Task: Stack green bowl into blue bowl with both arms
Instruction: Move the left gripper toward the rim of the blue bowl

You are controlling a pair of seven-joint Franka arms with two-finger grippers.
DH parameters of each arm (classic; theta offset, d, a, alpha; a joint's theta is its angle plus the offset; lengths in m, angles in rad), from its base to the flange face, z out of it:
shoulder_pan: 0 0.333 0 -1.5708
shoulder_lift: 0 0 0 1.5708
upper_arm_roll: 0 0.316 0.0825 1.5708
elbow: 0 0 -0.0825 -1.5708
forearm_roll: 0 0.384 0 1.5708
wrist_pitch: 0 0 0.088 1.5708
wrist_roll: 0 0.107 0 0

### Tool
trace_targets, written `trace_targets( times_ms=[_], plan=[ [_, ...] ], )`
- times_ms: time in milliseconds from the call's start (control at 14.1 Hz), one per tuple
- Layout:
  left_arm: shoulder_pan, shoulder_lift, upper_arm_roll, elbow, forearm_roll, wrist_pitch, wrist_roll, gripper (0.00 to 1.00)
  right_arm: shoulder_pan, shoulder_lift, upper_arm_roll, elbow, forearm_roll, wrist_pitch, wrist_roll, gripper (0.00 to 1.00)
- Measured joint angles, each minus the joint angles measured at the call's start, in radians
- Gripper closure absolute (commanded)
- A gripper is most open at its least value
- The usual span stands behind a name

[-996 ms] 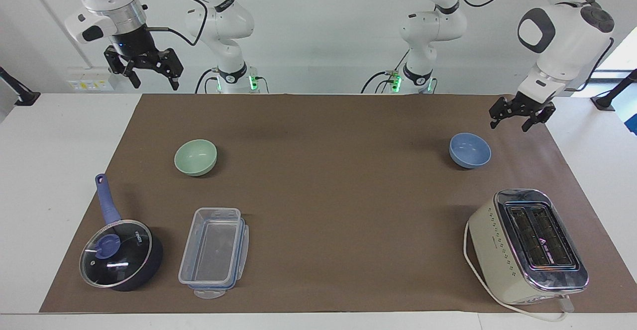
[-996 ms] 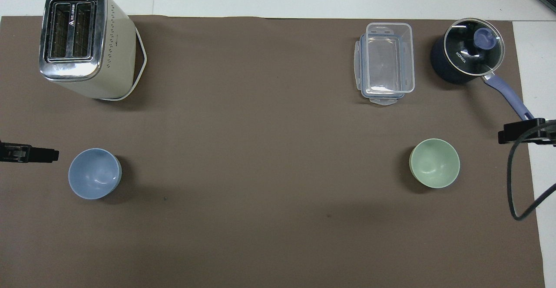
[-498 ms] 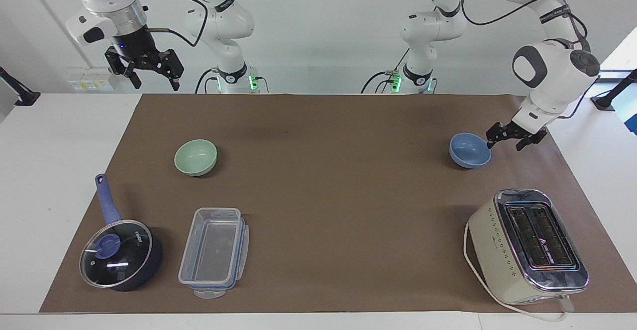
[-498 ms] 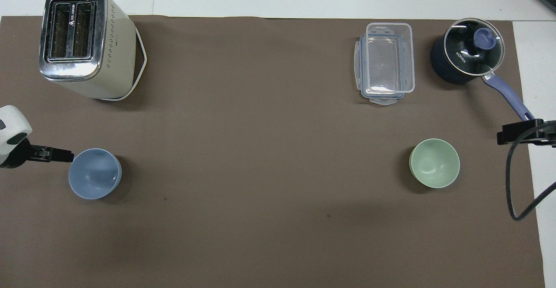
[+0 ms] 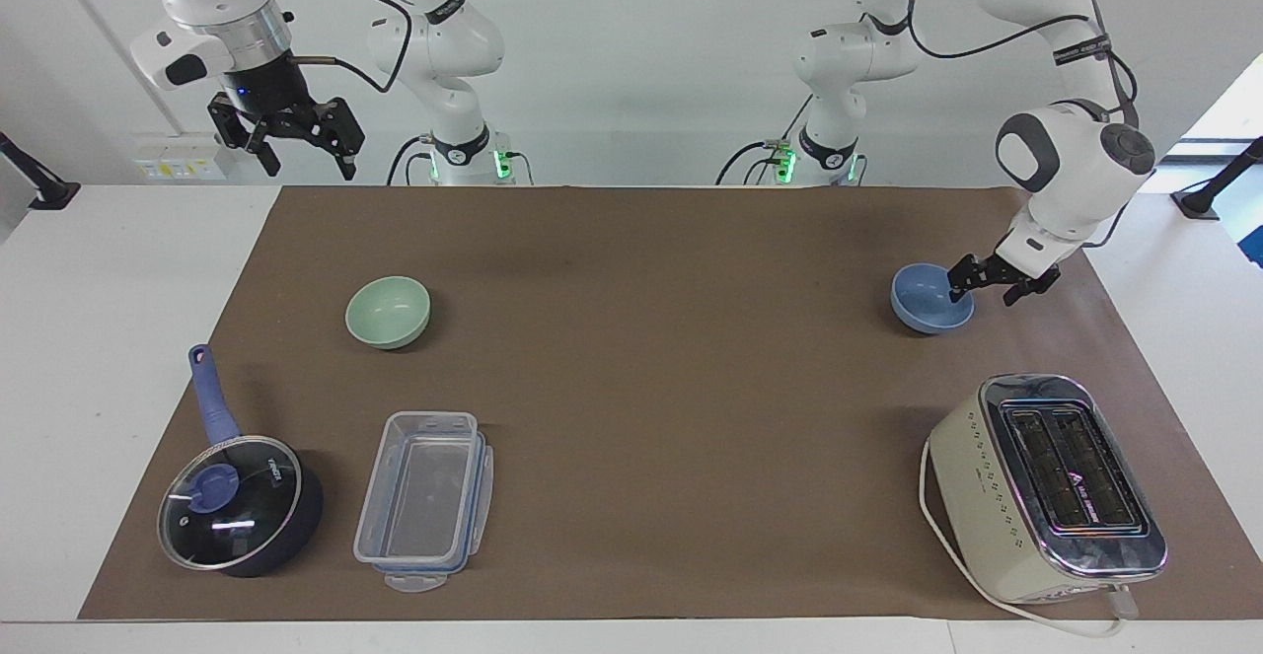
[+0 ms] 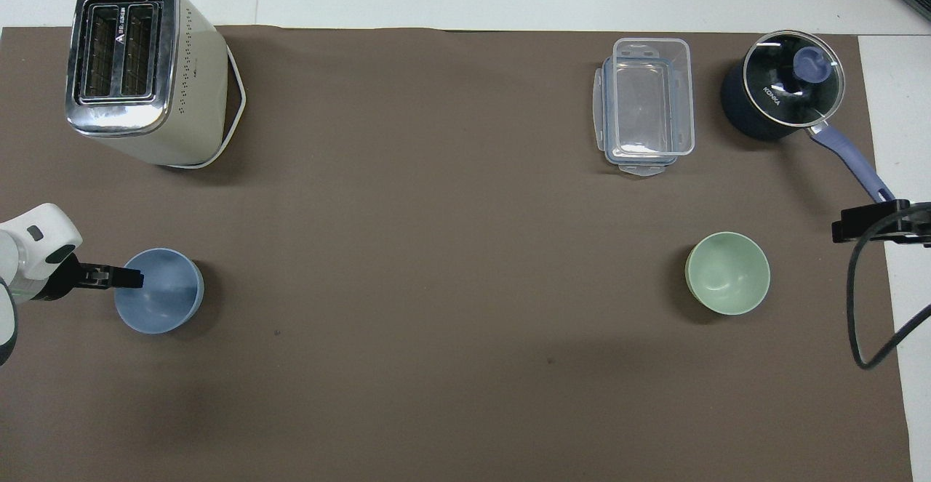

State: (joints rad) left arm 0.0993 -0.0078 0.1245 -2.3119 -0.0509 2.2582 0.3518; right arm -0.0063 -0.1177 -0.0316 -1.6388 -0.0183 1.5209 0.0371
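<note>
The blue bowl [image 5: 928,301] [image 6: 161,302] stands upright on the mat toward the left arm's end of the table. My left gripper [image 5: 983,292] [image 6: 129,277] is down at its rim, open, with one finger inside the bowl and the other outside, straddling the wall on the side toward the table's end. The green bowl [image 5: 388,311] [image 6: 728,272] sits alone toward the right arm's end. My right gripper [image 5: 304,149] [image 6: 873,222] hangs open and empty, high over the mat's edge near the right arm's base, well apart from the green bowl.
A cream toaster [image 5: 1048,488] with a white cord stands farther from the robots than the blue bowl. A clear plastic container [image 5: 424,501] and a dark blue lidded saucepan [image 5: 240,504] lie farther out than the green bowl. A brown mat [image 5: 651,378] covers the table.
My left arm has come down from above the mat and moved in over the blue bowl's rim, one finger now inside it. The right arm and both bowls have stayed put.
</note>
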Motion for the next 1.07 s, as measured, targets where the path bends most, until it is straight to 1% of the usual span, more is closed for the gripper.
trace_targets(
  times_ms=[71,142,213,285,427,498,569,1067],
  plan=[
    [0.002,0.000,0.000,-0.008,-0.013,0.010,0.002,0.25,0.000,0.000,0.000,0.000,0.000,0.000,0.000,0.00],
    [0.002,0.000,0.000,-0.014,-0.029,0.018,0.003,0.40,0.000,0.000,0.000,-0.001,0.000,0.000,0.000,0.00],
    [0.004,0.000,0.000,-0.017,-0.036,0.023,0.004,0.58,0.000,0.000,0.000,-0.001,0.000,0.000,0.000,0.00],
    [0.007,0.000,0.000,-0.018,-0.042,0.024,0.005,0.71,0.000,0.000,0.000,-0.002,0.000,0.000,0.000,0.00],
    [0.013,0.000,0.000,-0.019,-0.054,0.025,0.011,0.87,0.000,0.000,0.000,-0.006,0.000,0.000,0.000,0.00],
    [0.014,0.000,0.000,-0.019,-0.055,0.025,0.011,0.97,0.000,0.000,0.000,-0.007,0.000,0.000,0.000,0.00],
    [0.014,0.000,0.000,-0.020,-0.055,0.025,0.012,1.00,0.000,0.000,0.000,-0.008,0.000,0.000,0.000,0.00],
    [0.014,-0.007,-0.001,-0.021,-0.061,0.023,0.018,1.00,0.003,-0.004,0.011,-0.009,0.000,0.005,-0.011,0.00]
  ],
)
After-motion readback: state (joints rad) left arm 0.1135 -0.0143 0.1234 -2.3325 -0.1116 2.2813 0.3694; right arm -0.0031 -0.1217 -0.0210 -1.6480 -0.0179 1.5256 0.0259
